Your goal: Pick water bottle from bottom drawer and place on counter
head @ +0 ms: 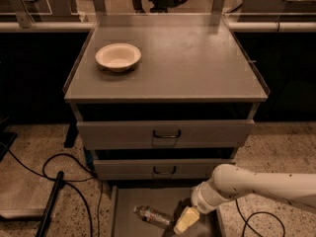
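Observation:
The water bottle (154,216) lies on its side on the floor of the open bottom drawer (129,206), left of centre. My gripper (181,222) hangs over the drawer just right of the bottle's near end, reaching in on the white arm (256,185) from the right. The counter (197,58) is the wide grey cabinet top above, with a cream bowl (118,57) on its left side.
Two handled grey drawers (166,133) sit closed above the bottom drawer. Black cables (59,169) and a dark bar (49,204) lie on the speckled floor to the left. A cable loops on the floor at right (256,221).

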Available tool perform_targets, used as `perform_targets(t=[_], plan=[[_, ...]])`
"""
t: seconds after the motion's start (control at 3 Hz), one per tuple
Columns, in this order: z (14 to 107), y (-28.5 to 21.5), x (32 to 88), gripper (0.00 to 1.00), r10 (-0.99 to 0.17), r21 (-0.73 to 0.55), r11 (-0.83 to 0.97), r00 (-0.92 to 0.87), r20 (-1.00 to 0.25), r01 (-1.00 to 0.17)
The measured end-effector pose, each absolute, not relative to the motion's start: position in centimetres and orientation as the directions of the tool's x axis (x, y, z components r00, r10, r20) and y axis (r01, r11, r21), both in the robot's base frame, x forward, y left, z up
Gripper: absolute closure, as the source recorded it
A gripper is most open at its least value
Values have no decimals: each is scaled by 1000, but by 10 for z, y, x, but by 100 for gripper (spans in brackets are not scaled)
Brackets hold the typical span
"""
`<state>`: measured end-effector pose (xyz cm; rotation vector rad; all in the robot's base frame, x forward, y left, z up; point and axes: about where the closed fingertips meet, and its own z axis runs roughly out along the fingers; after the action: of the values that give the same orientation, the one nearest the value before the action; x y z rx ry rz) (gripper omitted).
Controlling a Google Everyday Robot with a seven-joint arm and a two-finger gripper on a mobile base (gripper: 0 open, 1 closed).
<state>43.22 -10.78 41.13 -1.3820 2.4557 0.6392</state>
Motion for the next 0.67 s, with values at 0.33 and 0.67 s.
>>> perform_targets(t=[0.33, 0.67], plan=[[363, -97, 429, 0, -732, 255, 455, -522, -438, -853], [322, -84, 429, 0, -718, 296, 458, -545, -433, -838]])
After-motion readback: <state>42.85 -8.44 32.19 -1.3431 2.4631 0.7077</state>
